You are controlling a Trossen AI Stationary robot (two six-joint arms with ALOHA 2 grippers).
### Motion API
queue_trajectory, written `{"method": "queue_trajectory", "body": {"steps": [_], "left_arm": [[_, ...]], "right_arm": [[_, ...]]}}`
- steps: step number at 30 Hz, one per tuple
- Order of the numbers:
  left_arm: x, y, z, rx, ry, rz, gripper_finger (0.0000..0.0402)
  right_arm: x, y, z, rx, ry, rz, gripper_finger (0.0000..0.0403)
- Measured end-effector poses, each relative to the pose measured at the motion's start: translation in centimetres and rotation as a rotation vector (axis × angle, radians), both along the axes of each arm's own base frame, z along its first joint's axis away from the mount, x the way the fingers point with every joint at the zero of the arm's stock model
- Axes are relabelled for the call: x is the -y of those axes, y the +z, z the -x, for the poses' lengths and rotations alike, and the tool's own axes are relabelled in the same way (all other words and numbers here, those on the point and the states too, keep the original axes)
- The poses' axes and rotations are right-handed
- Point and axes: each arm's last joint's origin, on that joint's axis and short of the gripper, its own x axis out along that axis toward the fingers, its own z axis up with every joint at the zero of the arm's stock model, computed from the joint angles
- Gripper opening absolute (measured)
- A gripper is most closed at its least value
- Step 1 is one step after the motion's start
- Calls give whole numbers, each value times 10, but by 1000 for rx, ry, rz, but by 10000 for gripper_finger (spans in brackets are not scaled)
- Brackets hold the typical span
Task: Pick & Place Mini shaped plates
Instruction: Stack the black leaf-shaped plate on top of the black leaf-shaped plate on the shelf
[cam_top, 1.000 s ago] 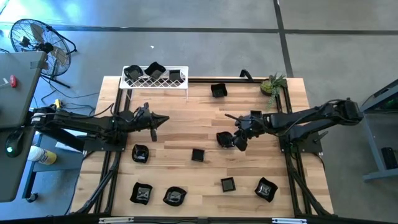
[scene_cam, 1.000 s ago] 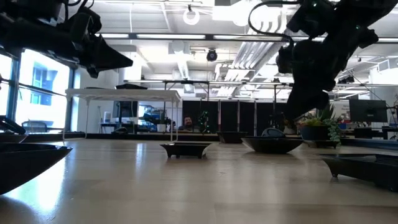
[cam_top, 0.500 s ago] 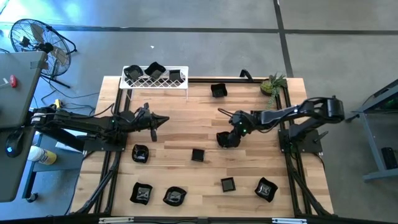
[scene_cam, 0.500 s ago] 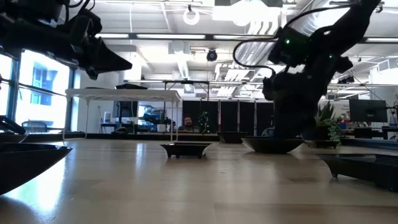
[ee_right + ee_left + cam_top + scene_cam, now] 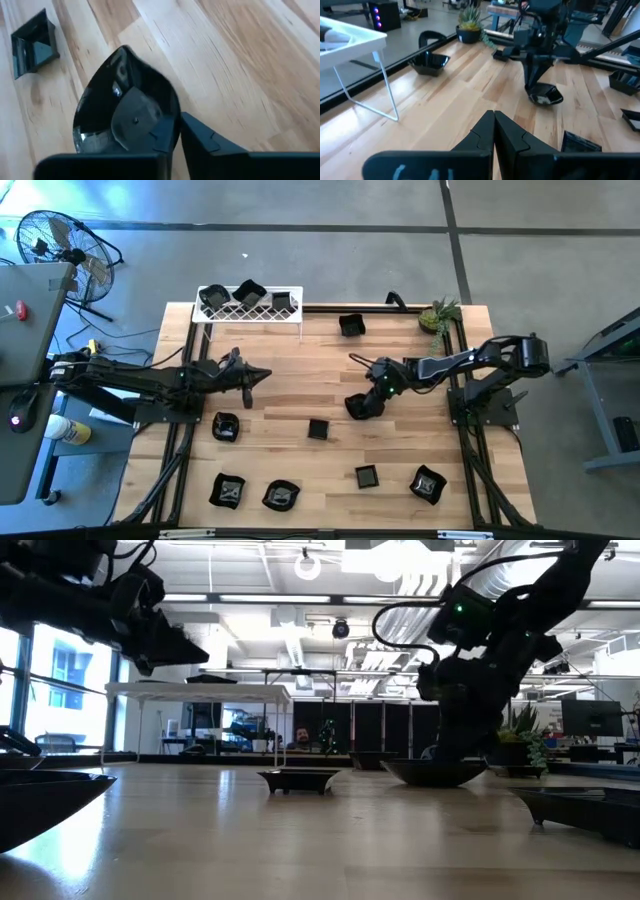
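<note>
Right end effector (image 5: 175, 131) clamped on rim of rounded black plate (image 5: 107, 112), mid-table; left end effector (image 5: 493, 131) shut, idle.

Rim of black dish (image 5: 120, 107) hidden where right gripper's (image 5: 176, 131) fingers close over it; dish base cut off by arm housing in right wrist view.
Second square dish (image 5: 32, 42) whole near picture edge in same view.
In low view, large dish (image 5: 40, 795) cut off at near left, another (image 5: 590, 808) at right edge.
Left gripper (image 5: 494, 131) seen only in part; wrist body blurred.
Dishes on white rack (image 5: 250, 308) clear enough in high view for shape to be told.
</note>
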Motion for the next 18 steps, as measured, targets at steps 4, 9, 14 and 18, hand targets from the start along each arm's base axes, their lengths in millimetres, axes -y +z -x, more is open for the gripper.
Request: {"method": "queue_trajectory", "body": {"steps": [4, 9, 14, 18], "left_arm": [[0, -3, 1, -24, 4, 19, 0], [0, -4, 1, -35, 5, 21, 0], [0, -4, 1, -34, 8, 18, 0], [0, -3, 1, -32, 15, 11, 0]], "right_arm": [[0, 3, -4, 50, 17, 14, 3], [1, 10, -11, 128, 35, 15, 8], [7, 35, -33, 211, 20, 98, 3], [13, 56, -64, 283, 76, 189, 4]]}}
